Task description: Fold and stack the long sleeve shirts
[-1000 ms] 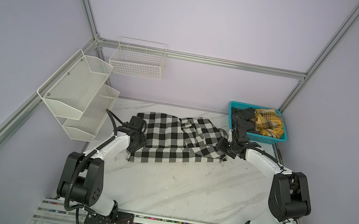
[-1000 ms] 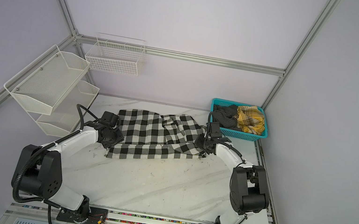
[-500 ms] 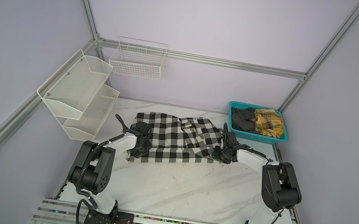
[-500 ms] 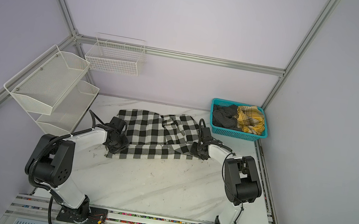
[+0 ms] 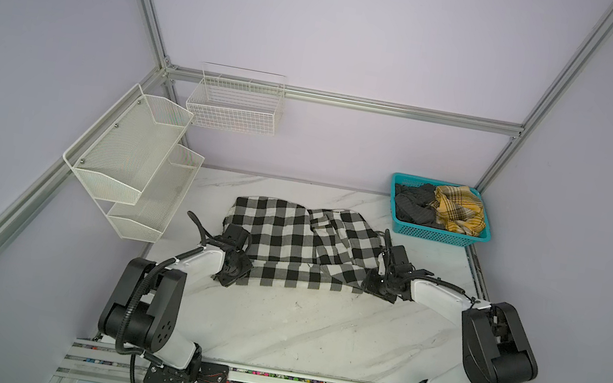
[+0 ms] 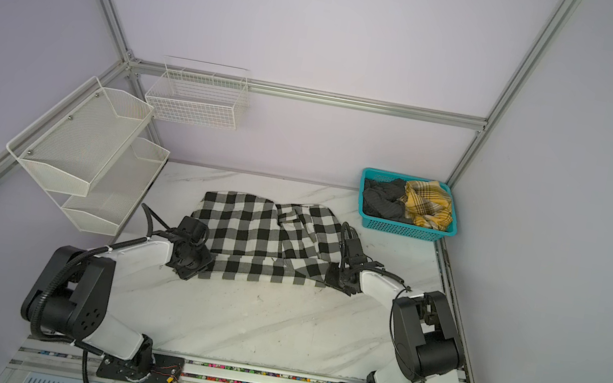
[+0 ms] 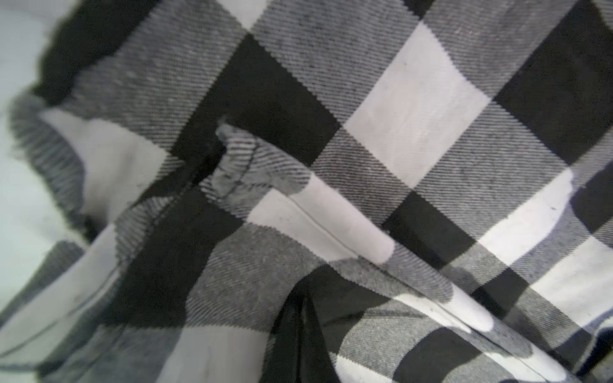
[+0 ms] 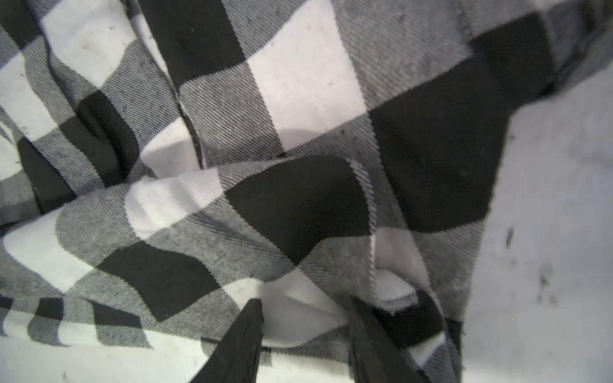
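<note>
Left gripper [image 5: 236, 271]: closed, pinching the near-left corner of the shirt [image 5: 295, 245]. In both top views the fingertips are buried under the wrist body and cloth. In the left wrist view creases in the shirt [image 7: 414, 109] run into one dark pinch point at the frame edge. The fingers there are hard to tell from the black checks.

Right gripper [image 8: 304, 301]: jaws apart, straddling a raised white fold at the near-right edge of the shirt [image 8: 298, 76]. Both fingers [image 8: 242, 345] are cut off by the frame edge. Cloth sits between them, but I can't tell whether they press on it. In a top view the right gripper [image 5: 375, 286] is low at the hem, tips hidden by its own body.

The shirt, in black and white check, lies on the far half of the counter [image 5: 295, 325] between the two grippers. Its left part lies flat and its right part is rumpled, with overlapping layers. I can't pick out sleeves or collar with any confidence. The same layout shows in the other eye [image 6: 259, 235].

Further out, a teal basket [image 5: 436, 234] sits at the far-right corner, just beyond the shirt. It holds a dark garment [image 5: 415, 208] and a yellow plaid cloth [image 5: 459, 210], both bunched up, type unclear. A two-tier mesh shelf [image 5: 135, 147] is on the left wall and a wire basket [image 5: 235, 104] on the far wall.
</note>
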Robot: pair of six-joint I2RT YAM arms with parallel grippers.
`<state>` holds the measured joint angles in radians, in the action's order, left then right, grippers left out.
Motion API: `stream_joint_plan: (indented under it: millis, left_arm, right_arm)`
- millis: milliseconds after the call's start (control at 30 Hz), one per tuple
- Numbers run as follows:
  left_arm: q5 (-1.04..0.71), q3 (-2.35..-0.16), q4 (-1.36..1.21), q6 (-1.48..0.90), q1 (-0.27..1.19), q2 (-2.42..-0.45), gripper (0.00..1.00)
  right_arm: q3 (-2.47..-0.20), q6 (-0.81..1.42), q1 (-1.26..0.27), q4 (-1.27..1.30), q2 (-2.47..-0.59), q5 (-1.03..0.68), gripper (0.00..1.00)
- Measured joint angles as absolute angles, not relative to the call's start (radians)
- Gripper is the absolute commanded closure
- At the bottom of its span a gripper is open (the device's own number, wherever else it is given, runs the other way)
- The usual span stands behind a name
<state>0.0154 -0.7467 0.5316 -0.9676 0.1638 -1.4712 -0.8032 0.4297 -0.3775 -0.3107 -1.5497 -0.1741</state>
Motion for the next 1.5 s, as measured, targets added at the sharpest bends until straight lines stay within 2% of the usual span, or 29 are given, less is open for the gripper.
stream_joint_plan:
  millis: [100, 233, 300, 500, 600, 733, 1200, 1267, 1300, 1400, 1500]
  left_arm:
    - [0.031, -0.709, 0.624, -0.964, 0.164, -1.376, 1.0]
    - [0.041, -0.727, 0.689, -0.939, 0.164, -1.303, 0.8]
    - [0.037, -0.773, 0.719, -0.922, 0.164, -1.319, 0.79]
    - [0.002, -0.974, 0.704, -0.88, 0.17, -1.45, 0.87]
    - [-0.026, -0.985, 0.684, -0.871, 0.173, -1.492, 0.94]
    - [-0.056, -0.984, 0.682, -0.87, 0.175, -1.525, 0.97]
    - [-0.074, -0.982, 0.652, -0.86, 0.176, -1.616, 1.0]
    - [-0.073, -0.982, 0.653, -0.852, 0.176, -1.624, 1.0]
    - [-0.073, -0.982, 0.651, -0.849, 0.176, -1.626, 1.0]
    - [-0.07, -0.982, 0.651, -0.844, 0.175, -1.631, 1.0]
    - [-0.065, -0.982, 0.648, -0.842, 0.175, -1.637, 1.0]
  right_arm:
    - [-0.795, 0.432, -0.382, -0.412, -1.46, -0.189, 0.53]
    - [-0.933, 0.433, -0.382, -0.485, -1.423, -0.218, 0.51]
    - [-1.047, 0.433, -0.385, -0.478, -1.473, -0.241, 0.51]
    - [-1.385, 0.414, -0.423, -0.387, -1.771, -0.316, 0.52]
    - [-1.51, 0.392, -0.442, -0.371, -1.925, -0.344, 0.54]
    - [-1.635, 0.364, -0.458, -0.378, -2.089, -0.36, 0.54]
    - [-1.845, 0.327, -0.472, -0.396, -2.326, -0.349, 0.51]
    - [-1.863, 0.326, -0.472, -0.401, -2.337, -0.339, 0.57]
    - [-1.869, 0.324, -0.472, -0.402, -2.339, -0.335, 0.64]
    - [-1.886, 0.321, -0.472, -0.401, -2.34, -0.329, 1.0]
    - [-1.901, 0.314, -0.472, -0.403, -2.34, -0.328, 1.0]
